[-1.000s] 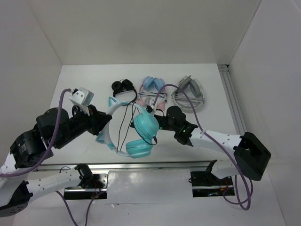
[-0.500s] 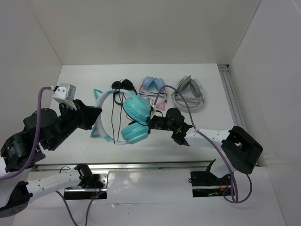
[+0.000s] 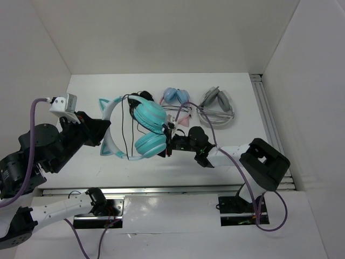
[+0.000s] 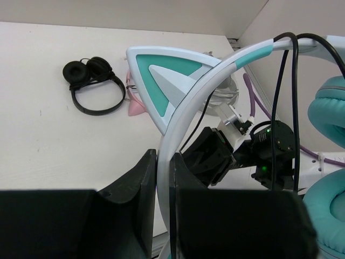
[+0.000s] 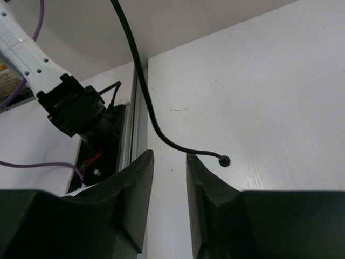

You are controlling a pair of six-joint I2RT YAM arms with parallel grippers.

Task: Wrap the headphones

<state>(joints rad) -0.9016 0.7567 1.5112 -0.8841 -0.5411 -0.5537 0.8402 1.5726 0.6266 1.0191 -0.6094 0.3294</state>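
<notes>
The teal headphones [image 3: 150,116] hang in the air from their pale cat-eared headband [image 3: 105,110]. My left gripper [image 3: 102,133] is shut on the headband [image 4: 186,116], with the band pinched between its fingers [image 4: 139,189]. The thin black cable [image 3: 127,127] is draped over the band and hangs down [image 4: 294,108]. My right gripper [image 3: 168,142] is just right of the lower teal cup [image 3: 149,145]. In the right wrist view it [image 5: 167,159] is open and empty. The cable [image 5: 144,102] passes just ahead of its fingertips, with the cable's end [image 5: 222,160] hanging in the air.
Small black headphones [image 3: 141,98] lie at the back, also in the left wrist view [image 4: 91,81]. A pink pair with blue cups [image 3: 176,97] and a grey pair [image 3: 218,105] lie beside them. A metal rail [image 3: 267,116] runs along the right edge of the table.
My left gripper has carried the teal headphones to the left and toward the back. My right gripper has moved down a little, staying close to the cups.
</notes>
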